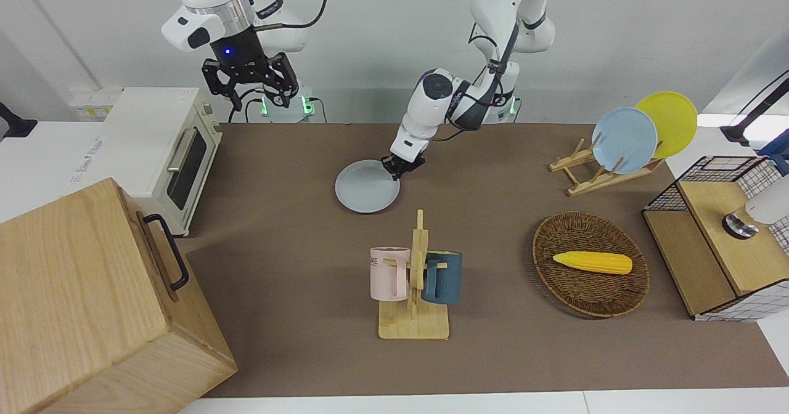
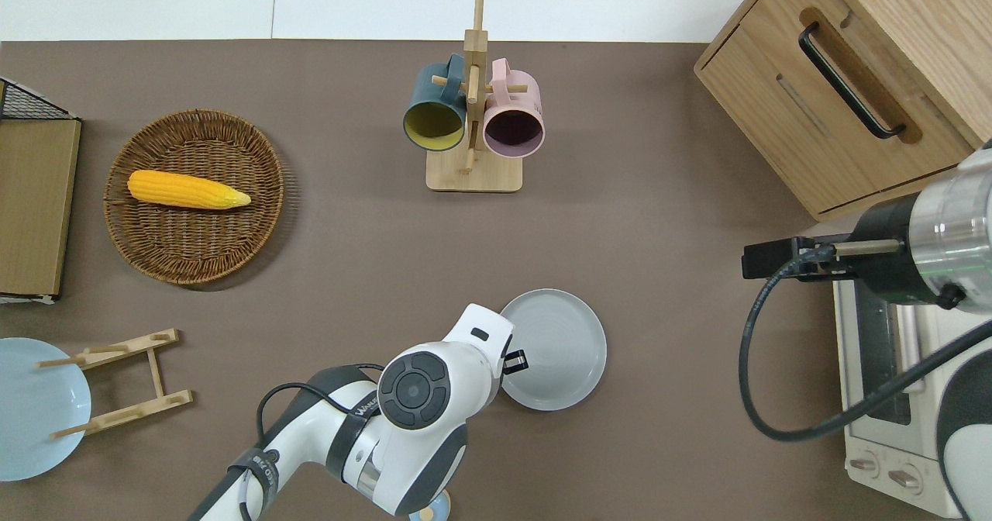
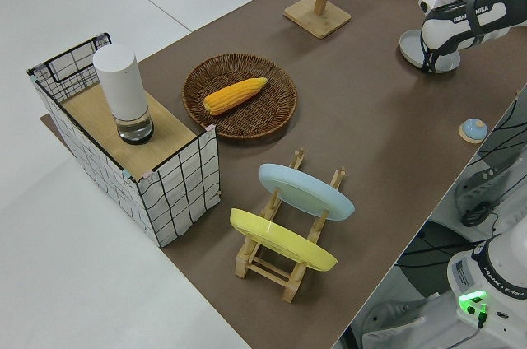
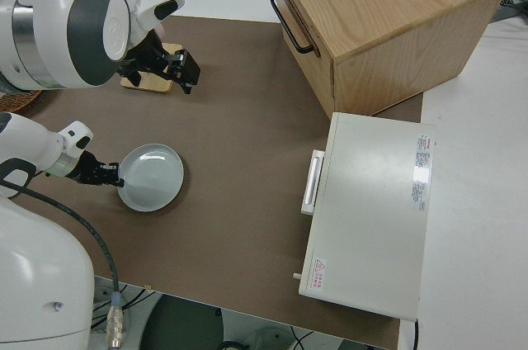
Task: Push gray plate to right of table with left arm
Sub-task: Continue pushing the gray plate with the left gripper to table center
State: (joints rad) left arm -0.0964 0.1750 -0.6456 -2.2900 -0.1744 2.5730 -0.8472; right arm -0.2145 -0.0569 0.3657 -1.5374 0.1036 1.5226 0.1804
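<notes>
- The gray plate (image 2: 553,349) lies flat on the table (image 2: 666,443), about mid-length, nearer to the robots than the mug stand (image 2: 473,118), with open brown surface between it and the toaster oven (image 2: 891,397) at the right arm's end.
- The left gripper (image 2: 514,362) is low at the plate's rim, on the side toward the left arm's end. Its fingers are closed, but you cannot tell from these views whether they pinch the rim or only press against it.
- You are near the end of the push: the plate has only a little travel left toward the right arm's end.
- For the next move, keep the gripper low against the rim and drive it a little farther toward the toaster oven, in line with the plate's middle so it slides rather than spins away.
- Stop short of the toaster oven and the wooden cabinet (image 1: 92,303); the right arm is parked.
- Hidden from you: the left arm's wrist covers the contact point from overhead, and the side view shows the plate only small and partly behind the arm. A small blue-topped object (image 3: 473,128) sits near the robots, half cut off in the overhead view.
</notes>
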